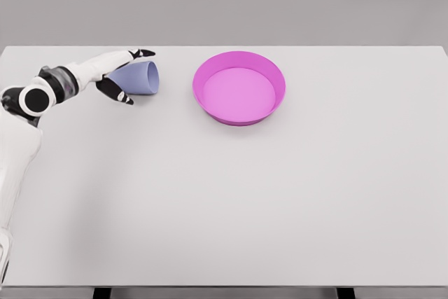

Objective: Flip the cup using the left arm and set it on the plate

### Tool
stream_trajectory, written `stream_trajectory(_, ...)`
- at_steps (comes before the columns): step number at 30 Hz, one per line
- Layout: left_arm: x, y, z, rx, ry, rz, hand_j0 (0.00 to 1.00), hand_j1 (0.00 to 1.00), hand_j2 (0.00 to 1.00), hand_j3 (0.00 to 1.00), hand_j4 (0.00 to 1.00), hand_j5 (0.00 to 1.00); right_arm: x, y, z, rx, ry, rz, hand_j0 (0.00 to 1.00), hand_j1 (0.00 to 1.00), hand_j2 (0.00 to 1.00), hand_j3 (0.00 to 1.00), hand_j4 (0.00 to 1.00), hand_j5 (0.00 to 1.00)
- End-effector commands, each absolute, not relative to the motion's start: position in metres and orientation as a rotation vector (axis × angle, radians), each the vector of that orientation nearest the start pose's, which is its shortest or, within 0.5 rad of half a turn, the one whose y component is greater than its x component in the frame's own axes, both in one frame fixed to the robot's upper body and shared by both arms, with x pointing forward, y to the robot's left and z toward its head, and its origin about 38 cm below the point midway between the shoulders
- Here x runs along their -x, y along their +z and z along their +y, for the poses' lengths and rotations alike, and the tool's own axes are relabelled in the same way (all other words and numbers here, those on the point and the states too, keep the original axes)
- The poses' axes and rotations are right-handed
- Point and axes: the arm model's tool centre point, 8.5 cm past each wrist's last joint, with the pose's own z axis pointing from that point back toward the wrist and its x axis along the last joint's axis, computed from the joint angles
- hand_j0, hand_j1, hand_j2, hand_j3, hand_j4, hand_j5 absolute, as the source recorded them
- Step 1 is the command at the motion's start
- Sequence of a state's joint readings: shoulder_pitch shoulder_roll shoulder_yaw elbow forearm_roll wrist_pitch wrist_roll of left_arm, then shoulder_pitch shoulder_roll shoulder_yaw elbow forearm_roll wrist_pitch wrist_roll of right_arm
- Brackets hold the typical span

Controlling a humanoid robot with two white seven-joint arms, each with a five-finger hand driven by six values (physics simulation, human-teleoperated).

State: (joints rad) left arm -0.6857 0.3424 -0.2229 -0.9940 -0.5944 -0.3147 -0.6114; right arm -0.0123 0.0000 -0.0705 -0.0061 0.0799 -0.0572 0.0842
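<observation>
A pale blue cup (140,78) lies on its side on the white table, its mouth facing right toward the plate. My left hand (126,73) is open around the cup's left end, with fingers above and below it, not closed on it. The pink plate (239,87), a shallow round dish, sits to the right of the cup, with a small gap between them. Nothing is in the plate. The right arm is out of view.
The white table (245,194) fills most of the view, its far edge just behind the cup and plate. My left forearm (63,85) reaches in from the left edge, low over the table.
</observation>
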Motion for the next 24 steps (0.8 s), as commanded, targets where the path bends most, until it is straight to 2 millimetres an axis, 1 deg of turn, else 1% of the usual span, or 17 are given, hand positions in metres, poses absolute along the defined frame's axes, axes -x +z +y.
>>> stream_trajectory(1,-0.526,0.169,0.289,-0.395,-1.429,-1.323,1.0,1.0,1.0,1.0,1.0,1.0,-0.016,-0.262,-0.265,0.003,0.016,-0.074,1.0,1.0,1.0,1.0,1.0,1.0)
stream_trajectory(4,-0.526,0.17,0.291,-0.479,-1.445,-1.249,1.0,1.0,1.0,1.0,1.0,1.0,-0.016,-0.262,-0.265,0.003,0.016,-0.074,1.0,1.0,1.0,1.0,1.0,1.0)
stream_trajectory(6,-0.526,0.177,0.288,-0.516,-1.452,-1.243,1.0,1.0,1.0,1.0,1.0,1.0,-0.016,-0.262,-0.265,0.003,0.016,-0.076,1.0,1.0,1.0,1.0,1.0,1.0)
stream_trajectory(9,-0.525,0.176,0.288,-0.521,-1.448,-1.233,1.0,1.0,1.0,1.0,1.0,1.0,-0.016,-0.262,-0.265,0.003,0.016,-0.076,1.0,1.0,1.0,1.0,1.0,1.0)
stream_trajectory(11,-0.524,0.178,0.284,-0.522,-1.453,-1.244,1.0,1.0,1.0,1.0,1.0,1.0,-0.016,-0.262,-0.265,0.003,0.016,-0.076,1.0,1.0,1.0,1.0,1.0,1.0)
stream_trajectory(17,-0.521,0.172,0.285,-0.513,-1.456,-1.237,1.0,1.0,1.0,1.0,1.0,1.0,-0.016,-0.262,-0.265,0.003,0.016,-0.076,1.0,1.0,1.0,1.0,1.0,1.0)
stream_trajectory(19,-0.521,0.172,0.283,-0.508,-1.454,-1.242,1.0,1.0,1.0,1.0,1.0,1.0,-0.016,-0.262,-0.265,0.003,0.016,-0.074,1.0,1.0,1.0,1.0,1.0,1.0)
stream_trajectory(22,-0.522,0.17,0.275,-0.492,-1.453,-1.253,1.0,1.0,1.0,1.0,1.0,1.0,-0.016,-0.262,-0.265,0.003,0.016,-0.076,1.0,1.0,1.0,1.0,1.0,1.0)
stream_trajectory(24,-0.522,0.168,0.275,-0.487,-1.45,-1.248,1.0,1.0,1.0,1.0,1.0,1.0,-0.016,-0.262,-0.265,0.003,0.016,-0.076,1.0,1.0,1.0,1.0,1.0,1.0)
